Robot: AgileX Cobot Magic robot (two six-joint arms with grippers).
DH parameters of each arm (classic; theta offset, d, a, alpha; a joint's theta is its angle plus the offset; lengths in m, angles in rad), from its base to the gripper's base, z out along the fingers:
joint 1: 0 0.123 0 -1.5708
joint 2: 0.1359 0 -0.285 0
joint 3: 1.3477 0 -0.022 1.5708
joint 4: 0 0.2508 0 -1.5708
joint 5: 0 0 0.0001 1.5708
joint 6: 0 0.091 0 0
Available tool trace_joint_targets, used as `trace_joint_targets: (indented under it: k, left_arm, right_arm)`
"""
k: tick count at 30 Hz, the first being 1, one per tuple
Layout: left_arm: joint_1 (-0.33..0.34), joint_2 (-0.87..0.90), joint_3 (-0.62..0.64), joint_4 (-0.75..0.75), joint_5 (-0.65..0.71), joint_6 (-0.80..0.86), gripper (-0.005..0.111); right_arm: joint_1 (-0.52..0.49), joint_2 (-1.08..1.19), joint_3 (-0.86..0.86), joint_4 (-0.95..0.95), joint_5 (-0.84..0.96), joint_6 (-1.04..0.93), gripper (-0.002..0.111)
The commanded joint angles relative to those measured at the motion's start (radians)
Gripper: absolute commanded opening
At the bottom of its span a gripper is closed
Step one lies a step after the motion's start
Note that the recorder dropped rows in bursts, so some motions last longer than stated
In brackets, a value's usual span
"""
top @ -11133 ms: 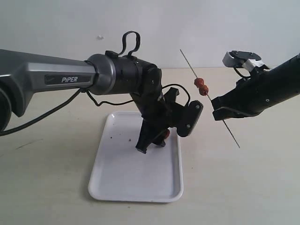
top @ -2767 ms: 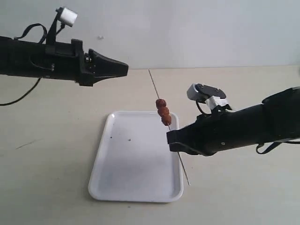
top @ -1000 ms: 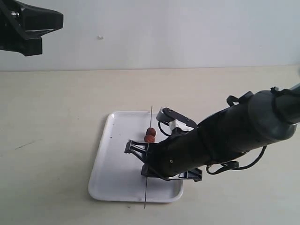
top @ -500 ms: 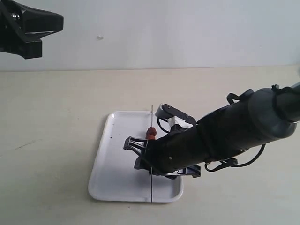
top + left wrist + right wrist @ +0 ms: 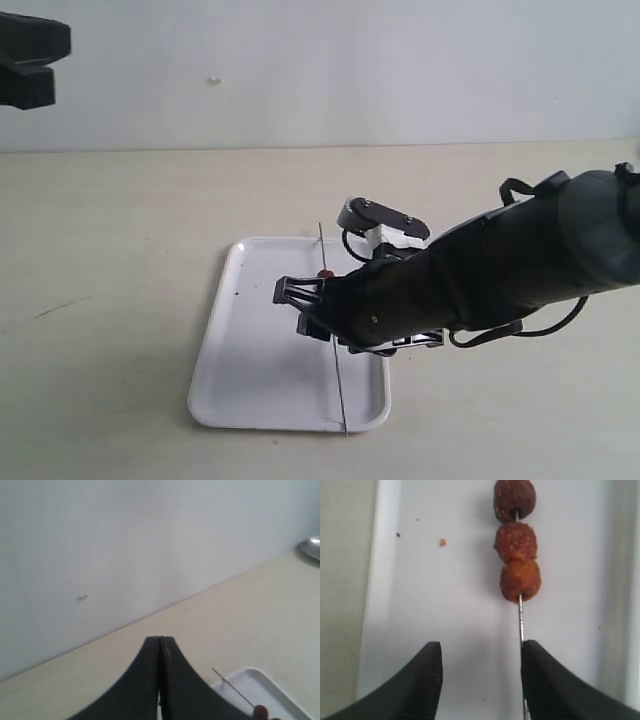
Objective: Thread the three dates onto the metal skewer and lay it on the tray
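Observation:
The three dates (image 5: 515, 541) sit in a row on the metal skewer (image 5: 521, 625), which lies on the white tray (image 5: 445, 605). My right gripper (image 5: 481, 675) is open just above the tray, and the skewer runs along the inner edge of one finger (image 5: 540, 680). In the exterior view the skewer (image 5: 337, 380) reaches past the tray's (image 5: 250, 370) front rim. There only one date (image 5: 326, 272) shows beside the right gripper (image 5: 297, 308). My left gripper (image 5: 160, 641) is shut and empty, raised at the far left (image 5: 30, 60).
The tray stands on a beige tabletop (image 5: 120, 250) before a pale wall. A few dark crumbs (image 5: 398, 535) lie on the tray. A grey rounded object (image 5: 311, 547) sits at the table's far edge in the left wrist view.
My right gripper has opened and let go of the skewer, which now lies flat on the tray. The left gripper has drifted further left and partly out of the picture.

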Motion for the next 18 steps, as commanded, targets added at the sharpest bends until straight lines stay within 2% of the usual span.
trace_joint_targets:
  k: [1,7,11,13,17,18]
  left_arm:
    - [0.001,-0.1,0.039,-0.043,-0.102,-0.008,0.0]
    - [0.001,-0.277,0.124,-0.073,-0.149,-0.008,0.0]
    - [0.001,-0.492,0.263,-0.111,-0.307,-0.011,0.0]
    - [0.001,-0.605,0.329,-0.123,-0.337,-0.019,0.0]
    - [0.001,-0.815,0.484,-0.121,-0.348,-0.088,0.0]
    - [0.001,-0.877,0.524,-0.121,-0.369,-0.092,0.0]
  right_arm:
    - [0.001,-0.033,0.003,-0.025,-0.02,-0.012,0.049]
    - [0.001,-0.056,0.003,-0.042,-0.126,-0.053,0.049]
    - [0.001,-0.149,0.003,-0.075,-0.155,-0.223,0.046]
    - [0.001,-0.209,0.003,-0.075,-0.178,-0.252,0.036]
    - [0.001,-0.353,0.007,-0.077,-0.204,-0.371,0.0]
    - [0.001,-0.407,0.022,-0.077,-0.204,-0.407,0.0]
